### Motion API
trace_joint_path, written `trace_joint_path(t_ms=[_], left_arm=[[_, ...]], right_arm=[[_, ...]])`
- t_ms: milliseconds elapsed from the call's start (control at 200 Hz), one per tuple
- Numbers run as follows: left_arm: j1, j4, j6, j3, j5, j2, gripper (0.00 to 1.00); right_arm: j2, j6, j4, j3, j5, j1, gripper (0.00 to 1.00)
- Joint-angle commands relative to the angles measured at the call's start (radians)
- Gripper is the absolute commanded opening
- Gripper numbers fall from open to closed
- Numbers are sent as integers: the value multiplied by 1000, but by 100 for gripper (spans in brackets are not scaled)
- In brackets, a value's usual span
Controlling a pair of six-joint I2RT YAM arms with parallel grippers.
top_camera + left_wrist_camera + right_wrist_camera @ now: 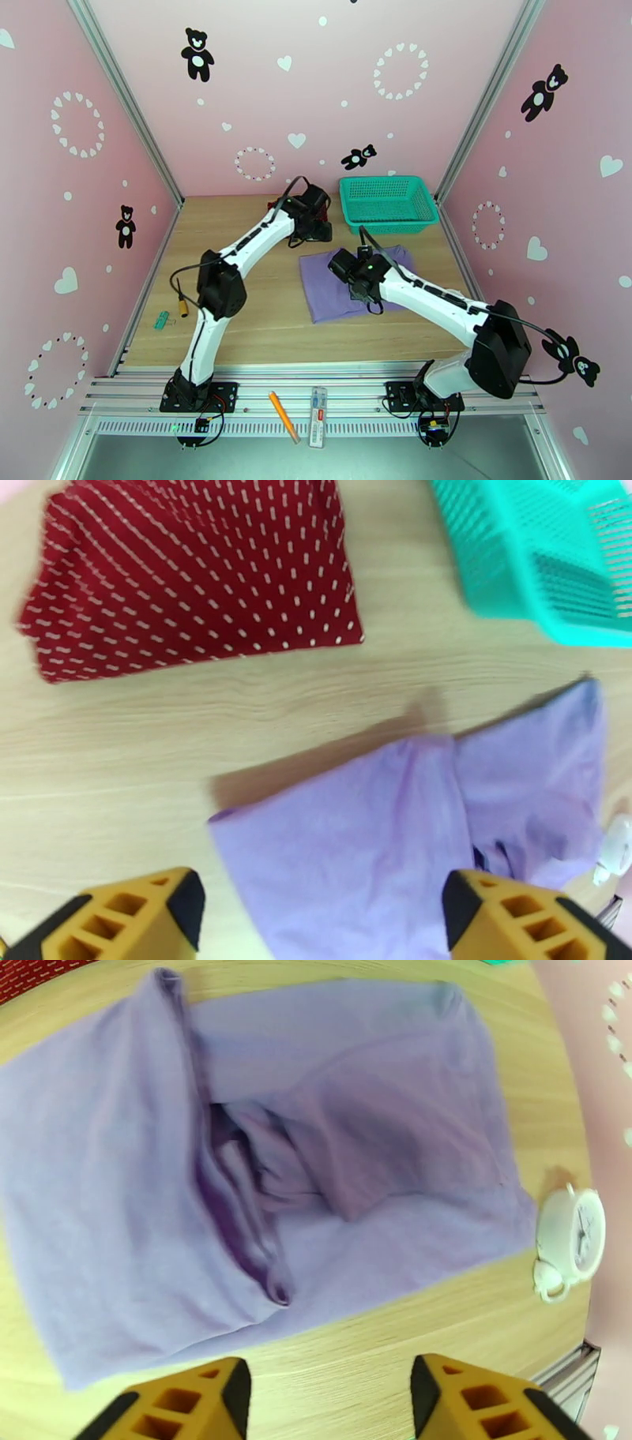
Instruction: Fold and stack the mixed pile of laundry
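With the left gripper (324, 910) and right gripper (328, 1390) both spread apart and empty over the half-folded T-shirt (158, 1157) on the table (355, 1370), near the red cloth (189, 575), pinching only its bunched top layer could drag the fold open.

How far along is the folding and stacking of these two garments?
Done: the dark red dotted cloth looks folded, lying flat. In hand: the purple T-shirt is partly folded, rumpled in the middle; the left gripper and right gripper hover open over it. Left: finish its folds, then stack the two, now apart.
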Motion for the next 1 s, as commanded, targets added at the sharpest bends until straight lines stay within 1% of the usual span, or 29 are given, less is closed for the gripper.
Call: trace_joint_path(t_ms=[0,40,85,115,170,215,245,285,320,385,485,630,776,836,901,936,996], left_arm=[[11,45,28,-60,-30,-57,82],[16,36,27,-81,-25,-60,75],[23,40,20,-120,-12,-60,65],[30,51,13,-150,-1,-59,60],[46,73,-4,-204,21,-48,60],[59,90,-16,-238,42,-32,61],[66,100,-20,-253,51,-20,63],[72,107,-23,-262,54,-1,68],[75,107,-24,-263,54,16,72],[80,110,-24,-258,68,43,76],[79,116,-27,-249,80,77,76],[78,131,-30,-257,104,128,75],[76,166,-36,-289,130,159,66],[76,181,-39,-301,139,166,65],[76,192,-41,-307,144,175,59],[76,194,-42,-307,146,182,58],[76,198,-42,-305,151,192,51]], right_arm=[[43,-114,83,60,-134,-3,40],[75,-123,101,79,-167,-3,31],[110,-123,117,102,-198,-3,22],[131,-119,130,111,-222,-3,20],[164,-97,160,116,-272,0,19],[188,-83,193,116,-320,10,22],[206,-74,211,118,-341,27,27],[233,-65,220,131,-357,54,37],[261,-61,216,149,-357,85,44],[319,-57,191,192,-349,146,50],[406,-39,140,253,-312,216,51],[496,-8,111,293,-300,244,50],[542,5,64,331,-262,260,48],[553,8,46,343,-245,267,48],[561,10,35,348,-233,272,48],[563,11,30,350,-228,273,48],[565,12,25,349,-226,274,48]])
